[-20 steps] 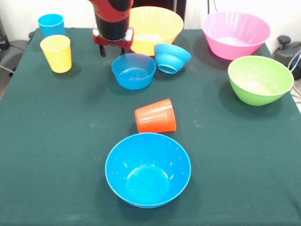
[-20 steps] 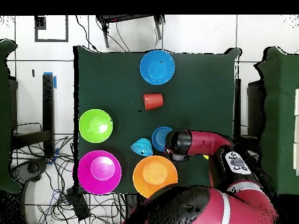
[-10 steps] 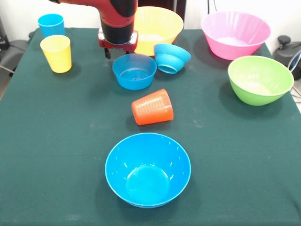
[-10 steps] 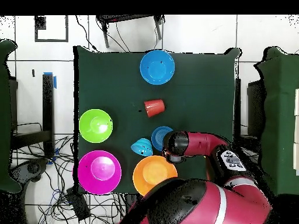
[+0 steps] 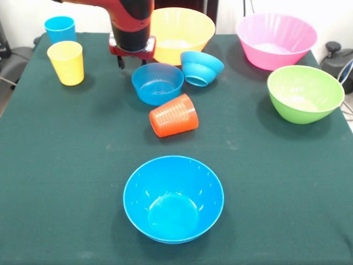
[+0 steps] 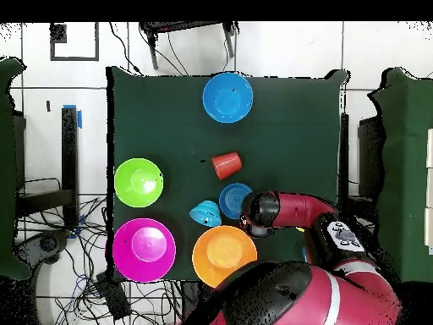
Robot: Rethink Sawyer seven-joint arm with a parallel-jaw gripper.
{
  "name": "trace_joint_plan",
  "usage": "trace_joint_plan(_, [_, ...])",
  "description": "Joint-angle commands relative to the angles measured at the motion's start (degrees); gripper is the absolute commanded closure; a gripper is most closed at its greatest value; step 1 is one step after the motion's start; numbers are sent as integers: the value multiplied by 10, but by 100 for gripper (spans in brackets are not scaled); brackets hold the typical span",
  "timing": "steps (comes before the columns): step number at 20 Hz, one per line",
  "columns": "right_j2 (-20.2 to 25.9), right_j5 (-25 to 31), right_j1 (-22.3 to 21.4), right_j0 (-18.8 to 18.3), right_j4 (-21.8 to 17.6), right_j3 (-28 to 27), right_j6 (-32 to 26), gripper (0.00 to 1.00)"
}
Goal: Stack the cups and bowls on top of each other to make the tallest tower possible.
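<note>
Front camera faces table [image 5: 66, 165]; overhead looks straight down.

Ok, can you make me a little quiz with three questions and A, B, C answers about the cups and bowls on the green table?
1. Where is the yellow cup?
A. Inside the pink bowl
B. Right in front of the sky blue cup
C. Inside the green bowl

2. How many bowls are on the table?
A. Three
B. Six
C. Nine

3. How is the orange-red cup?
A. Lying on its side
B. Standing upright
C. Stacked in a bowl

Answers:
1 B: it stands just in front of the sky blue cup.
2 B: yellow-orange, pink, green and three blue bowls.
3 A: its ribbed side rests on the cloth, beside the small blue bowl.
</note>
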Motion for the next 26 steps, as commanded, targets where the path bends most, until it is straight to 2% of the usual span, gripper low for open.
trace_joint_plan(1, [43,14,1,-6,6,-51,-10,0])
trace_joint_plan(9, [42,23,-10,-9,4,-49,-14,0])
trace_joint_plan(16, [32,9,-37,0,-4,-15,-2,0])
trace_joint_plan(26, [30,28,-28,14,-3,-38,2,0])
